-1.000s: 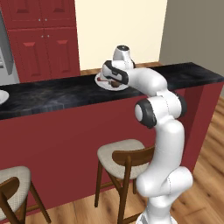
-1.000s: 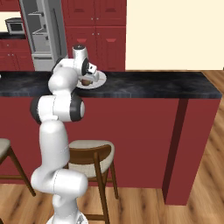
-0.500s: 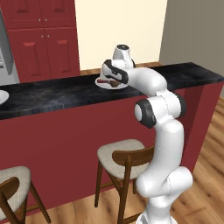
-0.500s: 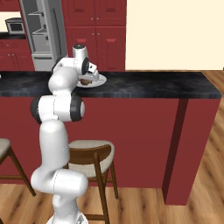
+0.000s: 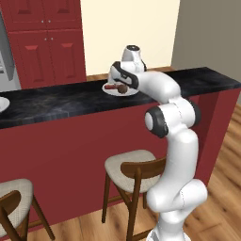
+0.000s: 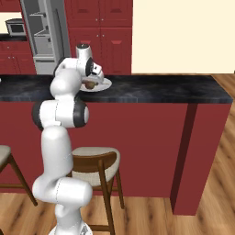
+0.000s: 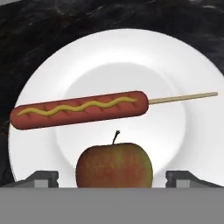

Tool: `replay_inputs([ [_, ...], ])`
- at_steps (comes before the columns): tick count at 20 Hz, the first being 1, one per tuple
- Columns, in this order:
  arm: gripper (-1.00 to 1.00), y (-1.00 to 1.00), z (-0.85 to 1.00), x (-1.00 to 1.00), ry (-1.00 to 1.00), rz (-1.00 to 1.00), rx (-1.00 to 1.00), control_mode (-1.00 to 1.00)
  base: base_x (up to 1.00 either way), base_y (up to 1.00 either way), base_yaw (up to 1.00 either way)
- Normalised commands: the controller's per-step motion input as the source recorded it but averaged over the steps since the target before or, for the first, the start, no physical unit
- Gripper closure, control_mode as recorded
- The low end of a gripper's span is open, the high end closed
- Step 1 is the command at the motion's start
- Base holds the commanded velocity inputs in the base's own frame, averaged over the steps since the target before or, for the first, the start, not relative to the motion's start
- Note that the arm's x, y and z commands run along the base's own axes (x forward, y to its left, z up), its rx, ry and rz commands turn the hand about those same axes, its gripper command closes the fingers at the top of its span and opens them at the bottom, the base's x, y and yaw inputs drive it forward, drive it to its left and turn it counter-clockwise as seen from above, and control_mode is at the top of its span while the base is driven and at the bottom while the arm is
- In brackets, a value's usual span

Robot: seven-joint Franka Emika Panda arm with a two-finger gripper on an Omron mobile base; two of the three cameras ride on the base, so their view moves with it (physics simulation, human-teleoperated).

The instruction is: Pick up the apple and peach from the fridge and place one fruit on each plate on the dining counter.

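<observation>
A red-yellow apple (image 7: 114, 164) lies on its side on a white plate (image 7: 175, 57) on the black dining counter (image 5: 56, 101). My gripper (image 7: 114, 177) hangs just above it, open, with its fingertips (image 7: 41, 177) standing clear on either side of the fruit. From the base views, the gripper (image 5: 123, 81) (image 6: 92, 78) is low over the plate (image 5: 132, 92) (image 6: 104, 85) and the apple (image 5: 122, 88) (image 6: 91, 85). A second plate (image 5: 1, 104) shows at the counter's left end. The fridge (image 6: 43, 36) stands behind the counter. The peach is out of view.
A sausage on a stick (image 7: 78, 109) with a mustard line lies across the same plate, just beyond the apple. Wooden cushioned stools (image 5: 134, 164) (image 5: 14, 197) stand under the counter's near side. Dark red cabinets (image 5: 47, 42) line the back wall.
The fingers have spread apart and let go of the apple, which now sits on the plate. The arm has hardly moved.
</observation>
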Motion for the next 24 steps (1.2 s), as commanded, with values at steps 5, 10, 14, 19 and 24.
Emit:
replay_inputs([
  [5, -1.0, -0.24, 0.25, -0.47, 0.0, 0.0, 0.02, -1.0, 0.0, 0.0, 0.0],
  [10, -1.0, -0.3, 0.08, -0.94, -0.02, 0.0, 0.05, -1.0, 0.0, 0.0, 0.0],
  [14, -1.0, -0.31, 0.0, -1.0, -0.05, 0.0, 0.05, -1.0, 0.0, 0.0, 0.0],
  [19, -1.0, -0.18, 0.0, -1.0, -0.05, 0.0, 0.01, -1.0, 0.0, 0.0, 0.0],
  [24, -1.0, -0.01, 0.0, -1.0, -0.02, 0.02, 0.0, -1.0, 0.0, 0.0, 0.0],
])
